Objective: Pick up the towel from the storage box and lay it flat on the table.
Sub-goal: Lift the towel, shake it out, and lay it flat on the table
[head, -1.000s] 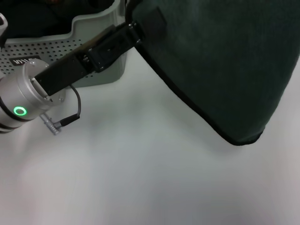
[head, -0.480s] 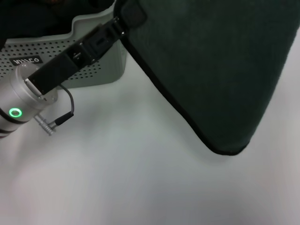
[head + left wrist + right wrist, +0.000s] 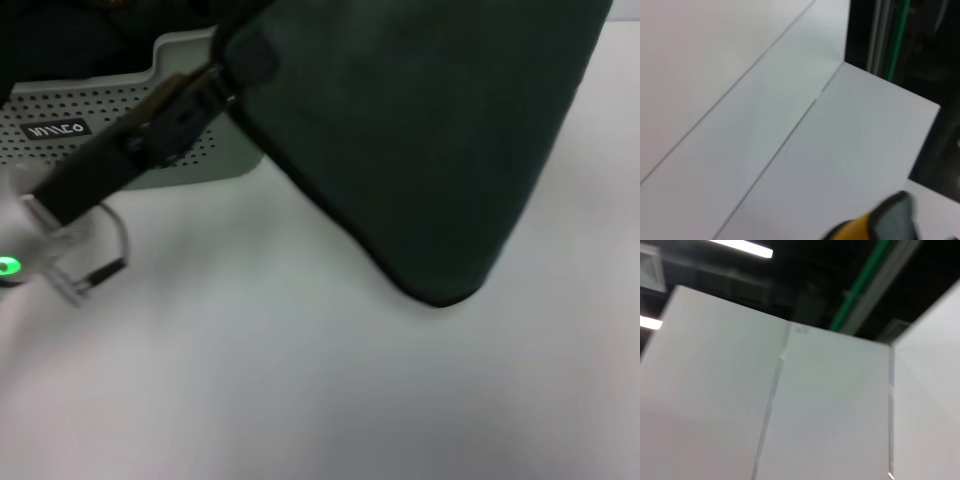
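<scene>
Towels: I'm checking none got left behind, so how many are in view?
1: the towel hangs above the table, held at one corner by the left end effector. The storage box interior is mostly hidden.

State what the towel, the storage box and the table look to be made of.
The towel: soft, matte dark teal cloth, probably terry; it hangs in a drape with a thin dark hem. The storage box: pale green moulded plastic, judging by its rows of small round holes and smooth rim. The table: smooth white surface with a faint sheen, possibly laminate; its core cannot be told.
</scene>
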You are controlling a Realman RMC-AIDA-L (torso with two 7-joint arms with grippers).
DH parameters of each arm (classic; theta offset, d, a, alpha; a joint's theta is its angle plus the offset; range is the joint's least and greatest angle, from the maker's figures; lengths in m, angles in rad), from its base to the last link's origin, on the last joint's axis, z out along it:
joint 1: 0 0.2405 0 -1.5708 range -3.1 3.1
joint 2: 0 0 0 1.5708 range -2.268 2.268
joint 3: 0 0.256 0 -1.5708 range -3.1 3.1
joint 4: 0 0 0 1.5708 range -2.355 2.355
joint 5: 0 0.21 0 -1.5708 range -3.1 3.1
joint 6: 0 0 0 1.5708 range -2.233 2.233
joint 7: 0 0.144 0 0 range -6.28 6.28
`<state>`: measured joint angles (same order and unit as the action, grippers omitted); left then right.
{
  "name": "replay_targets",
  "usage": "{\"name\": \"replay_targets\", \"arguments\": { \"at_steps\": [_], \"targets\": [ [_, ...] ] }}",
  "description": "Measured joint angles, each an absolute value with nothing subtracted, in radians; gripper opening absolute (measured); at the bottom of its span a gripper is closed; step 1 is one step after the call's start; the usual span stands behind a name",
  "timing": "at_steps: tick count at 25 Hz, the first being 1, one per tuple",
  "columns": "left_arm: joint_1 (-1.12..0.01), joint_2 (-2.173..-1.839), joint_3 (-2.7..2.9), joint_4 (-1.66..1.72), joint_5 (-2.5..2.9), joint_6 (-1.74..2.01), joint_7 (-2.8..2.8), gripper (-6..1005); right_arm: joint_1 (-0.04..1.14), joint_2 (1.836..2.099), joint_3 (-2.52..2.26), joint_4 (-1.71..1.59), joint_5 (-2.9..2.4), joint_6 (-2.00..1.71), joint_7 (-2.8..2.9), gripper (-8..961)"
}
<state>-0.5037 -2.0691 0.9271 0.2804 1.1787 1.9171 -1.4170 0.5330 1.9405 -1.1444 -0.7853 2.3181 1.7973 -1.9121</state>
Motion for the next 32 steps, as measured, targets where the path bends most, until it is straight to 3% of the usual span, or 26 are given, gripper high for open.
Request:
{"name": "replay_targets", "arguments": {
  "at_steps": [3, 9, 14, 20, 25, 32],
  "targets": [
    [-0.467, -2.036, 0.927, 0.359, 1.196, 1.949, -1.444, 15, 0.523, 1.934, -1.142, -0.748, 2.264, 1.783, -1.862, 18],
    [-0.435, -1.972, 0.911, 0.504, 1.188, 1.954, -1.540, 10, 0.494, 1.976, -1.142, -0.719, 2.133, 1.740, -1.815, 18],
    [-0.476, -1.923, 0.895, 0.587, 1.218, 1.942, -1.598, 10, 0.529, 1.991, -1.146, -0.780, 2.070, 1.694, -1.765, 18],
    [-0.521, -1.890, 0.894, 0.625, 1.295, 1.959, -1.620, 10, 0.510, 2.001, -1.156, -0.857, 2.038, 1.664, -1.712, 19],
    [-0.451, -1.866, 0.943, 0.700, 1.382, 2.038, -1.602, 10, 0.393, 2.019, -1.286, -0.877, 2.021, 1.752, -1.684, 19],
    [-0.274, -1.778, 1.160, 0.941, 1.224, 2.040, -1.599, 9, 0.147, 2.008, -1.409, -1.212, 2.144, 1.749, -1.624, 19]
  ]
}}
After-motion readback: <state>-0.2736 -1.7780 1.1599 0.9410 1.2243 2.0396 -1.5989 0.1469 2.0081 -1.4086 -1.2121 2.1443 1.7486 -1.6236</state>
